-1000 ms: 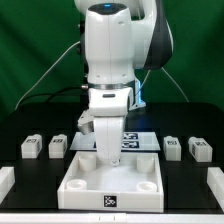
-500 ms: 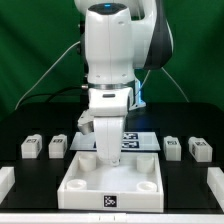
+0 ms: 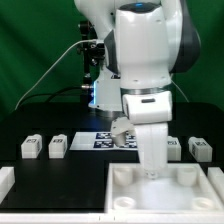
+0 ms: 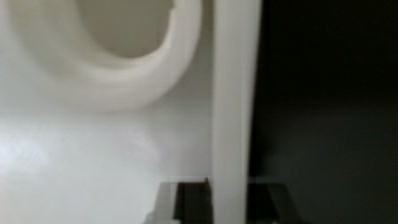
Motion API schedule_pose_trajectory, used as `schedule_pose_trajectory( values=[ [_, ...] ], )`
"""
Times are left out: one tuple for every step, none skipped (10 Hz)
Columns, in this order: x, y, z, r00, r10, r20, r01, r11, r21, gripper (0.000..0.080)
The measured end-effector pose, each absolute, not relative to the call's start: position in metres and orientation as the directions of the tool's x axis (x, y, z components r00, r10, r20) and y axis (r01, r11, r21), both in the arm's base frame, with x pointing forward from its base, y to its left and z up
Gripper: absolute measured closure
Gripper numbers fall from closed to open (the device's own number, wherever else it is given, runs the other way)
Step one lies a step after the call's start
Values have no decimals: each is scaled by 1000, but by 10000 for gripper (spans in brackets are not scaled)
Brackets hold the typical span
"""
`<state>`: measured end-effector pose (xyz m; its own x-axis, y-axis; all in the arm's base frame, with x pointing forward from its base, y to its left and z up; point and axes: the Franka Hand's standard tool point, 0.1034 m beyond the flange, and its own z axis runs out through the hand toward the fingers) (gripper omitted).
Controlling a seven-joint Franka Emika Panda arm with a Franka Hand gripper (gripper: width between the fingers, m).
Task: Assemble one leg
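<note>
The large white tray-like piece (image 3: 130,200) lies at the front of the exterior view's right. My gripper (image 3: 151,168) reaches down onto its far rim. In the wrist view the gripper (image 4: 228,202) is shut on that thin upright rim (image 4: 231,100), with a dark finger (image 4: 187,203) on each side and a round socket (image 4: 125,50) beside it. Two legs, small white tagged blocks (image 3: 31,147) (image 3: 58,146), stand at the exterior view's left. Another leg (image 3: 201,150) stands at the right, and one (image 3: 173,148) is partly hidden behind the arm.
The marker board (image 3: 100,138) lies flat at the back of the black table, partly behind the arm. A white bracket (image 3: 5,181) sits at the front left edge. A green backdrop and cables are behind the robot.
The arm and the tray-like piece have moved together toward the exterior view's right and a little nearer the camera. The legs have not moved.
</note>
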<state>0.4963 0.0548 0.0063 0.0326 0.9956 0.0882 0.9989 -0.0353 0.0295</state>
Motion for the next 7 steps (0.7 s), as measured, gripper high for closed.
schedule_pose_trajectory(
  values=[
    [497, 61, 6, 36, 995, 88, 999, -37, 8, 745],
    [496, 65, 6, 48, 995, 83, 999, -47, -13, 745],
    [496, 65, 7, 48, 996, 73, 998, -46, -30, 745],
    [496, 65, 9, 42, 997, 69, 999, -39, -36, 745],
    [495, 64, 8, 40, 997, 72, 999, -38, -29, 745],
    [495, 64, 8, 42, 997, 72, 999, -40, -30, 674],
    [495, 64, 7, 43, 997, 72, 999, -41, -31, 674]
  ],
)
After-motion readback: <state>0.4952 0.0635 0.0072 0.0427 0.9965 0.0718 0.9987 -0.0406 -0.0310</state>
